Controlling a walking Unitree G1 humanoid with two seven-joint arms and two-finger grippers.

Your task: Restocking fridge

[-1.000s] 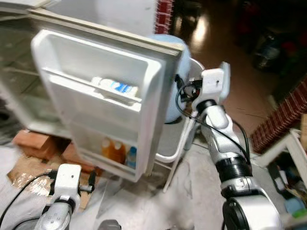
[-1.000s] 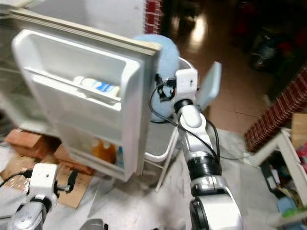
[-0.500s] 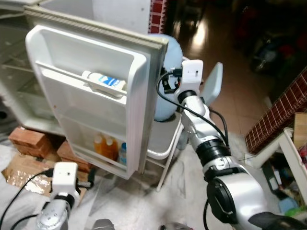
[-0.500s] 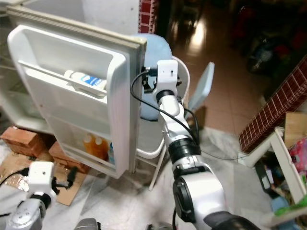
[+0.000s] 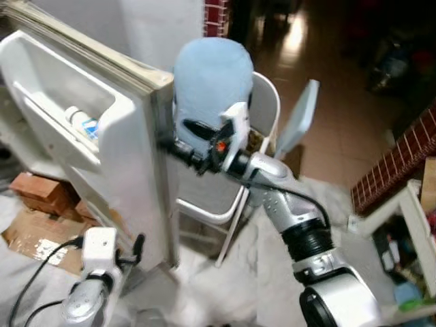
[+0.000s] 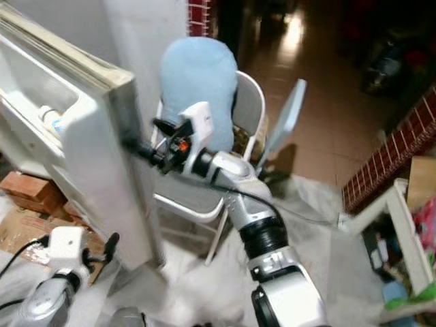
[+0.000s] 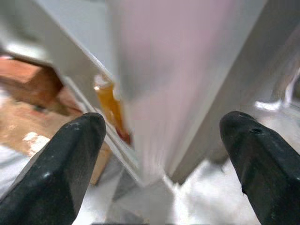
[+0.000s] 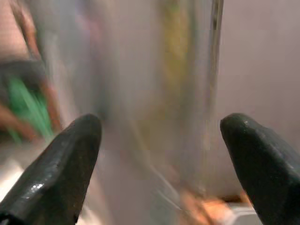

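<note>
The white fridge door (image 5: pixel 129 157) stands nearly edge-on at the left. Its upper shelf holds a white bottle with a blue label (image 5: pixel 80 122). My right gripper (image 5: pixel 170 145) reaches across and rests against the door's outer face near the edge; the right wrist view shows its fingers (image 8: pixel 51 168) wide apart over a blurred surface. My left gripper (image 5: pixel 136 246) hangs low by the door's bottom corner, open. Between its fingers (image 7: pixel 56 164) I see the door's edge and an orange bottle (image 7: pixel 110 105) on the lower shelf.
A white folding chair with a pale blue cushion (image 5: pixel 211 75) stands right behind the door. Bricks (image 5: pixel 37 191) and cardboard (image 5: pixel 34 235) lie on the floor at the left. A red brick wall (image 5: pixel 402 163) and a white frame (image 5: pixel 409 225) are at the right.
The fridge door has swung toward shut, with my right gripper against its outer face. The view has also shifted, so the door's inside is far less visible.
</note>
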